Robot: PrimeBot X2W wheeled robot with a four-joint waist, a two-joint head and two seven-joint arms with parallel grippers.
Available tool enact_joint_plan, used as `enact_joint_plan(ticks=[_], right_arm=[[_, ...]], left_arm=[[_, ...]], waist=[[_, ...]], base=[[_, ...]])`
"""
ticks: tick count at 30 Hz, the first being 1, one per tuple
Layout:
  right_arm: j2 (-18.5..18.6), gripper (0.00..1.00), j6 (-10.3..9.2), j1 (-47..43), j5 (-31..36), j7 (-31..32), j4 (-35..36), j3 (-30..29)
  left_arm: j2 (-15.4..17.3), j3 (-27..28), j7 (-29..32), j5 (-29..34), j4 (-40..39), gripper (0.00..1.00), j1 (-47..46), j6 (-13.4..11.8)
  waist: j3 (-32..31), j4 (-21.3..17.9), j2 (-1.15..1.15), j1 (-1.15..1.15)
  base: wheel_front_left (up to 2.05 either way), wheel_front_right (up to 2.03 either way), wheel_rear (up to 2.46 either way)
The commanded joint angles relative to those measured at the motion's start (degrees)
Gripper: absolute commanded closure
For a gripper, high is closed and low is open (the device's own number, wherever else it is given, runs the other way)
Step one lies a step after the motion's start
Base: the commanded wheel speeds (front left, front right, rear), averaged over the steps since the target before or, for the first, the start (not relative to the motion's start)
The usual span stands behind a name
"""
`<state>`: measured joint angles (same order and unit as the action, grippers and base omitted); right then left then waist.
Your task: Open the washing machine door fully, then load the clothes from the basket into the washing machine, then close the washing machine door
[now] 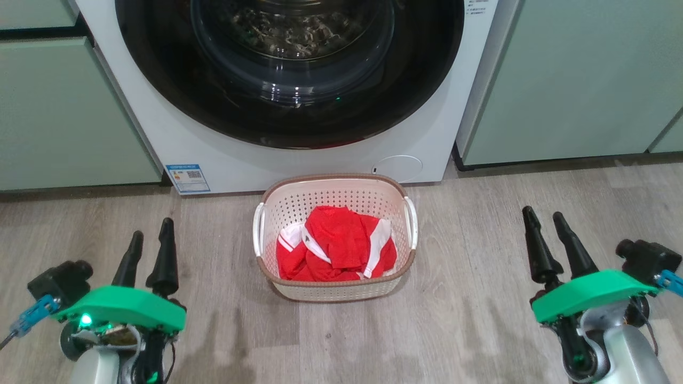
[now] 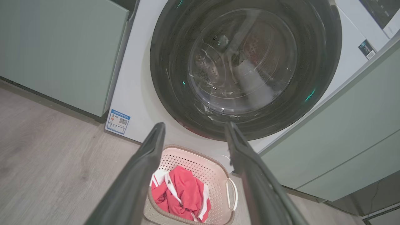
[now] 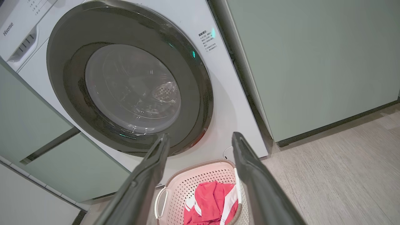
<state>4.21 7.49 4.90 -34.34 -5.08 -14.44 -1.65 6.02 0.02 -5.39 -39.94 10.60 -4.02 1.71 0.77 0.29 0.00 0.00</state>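
Note:
The white washing machine (image 1: 176, 133) stands straight ahead, and its black-rimmed round door (image 1: 288, 122) lies shut against its front. On the floor just before it sits the cream basket (image 1: 336, 178), holding the red and white clothes (image 1: 336, 245). My left gripper (image 1: 152, 228) hovers open at the lower left, well clear of the basket. Open too is my right gripper (image 1: 543, 213), at the lower right. The left wrist view looks between open fingers (image 2: 195, 125) at the door (image 2: 175, 93) and the basket (image 2: 215, 165). In the right wrist view the gripper (image 3: 201, 135) frames the clothes (image 3: 212, 200).
Pale green cabinets flank the machine on the left (image 1: 64, 112) and right (image 1: 576, 80). A blue sticker (image 1: 187, 177) and a round flap (image 1: 397, 168) sit low on the machine's front. Grey wood floor (image 1: 480, 298) spreads around the basket.

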Motion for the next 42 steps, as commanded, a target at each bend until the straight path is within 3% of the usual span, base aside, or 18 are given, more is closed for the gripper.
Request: enact_joint_plan(ticks=[1, 14, 42], right_arm=[[0.15, 0.00, 0.00, 3.22, 2.08, -1.04, 1.76, 0.96], [-0.66, 0.00, 0.00, 3.81, 11.31, -2.72, 1.30, 1.59], [-1.31, 0.00, 0.00, 4.27, 23.70, -6.03, 0.75, 1.65]], left_arm=[[1.49, 0.84, -0.73, 2.01, -2.19, 0.00, -3.32, -0.48], [2.79, -0.63, -2.91, 11.09, -3.03, 0.00, -3.47, -2.46], [2.05, 0.36, -7.61, 23.54, 2.06, 0.00, -4.93, -1.97]], waist=[[0.03, 0.01, 0.00, 0.00], [0.58, 0.09, 0.00, 0.00], [0.93, 0.22, 0.00, 0.00]], base=[[0.39, 0.39, -0.78], [0.07, 0.07, -0.14], [0.00, 0.00, 0.00]])
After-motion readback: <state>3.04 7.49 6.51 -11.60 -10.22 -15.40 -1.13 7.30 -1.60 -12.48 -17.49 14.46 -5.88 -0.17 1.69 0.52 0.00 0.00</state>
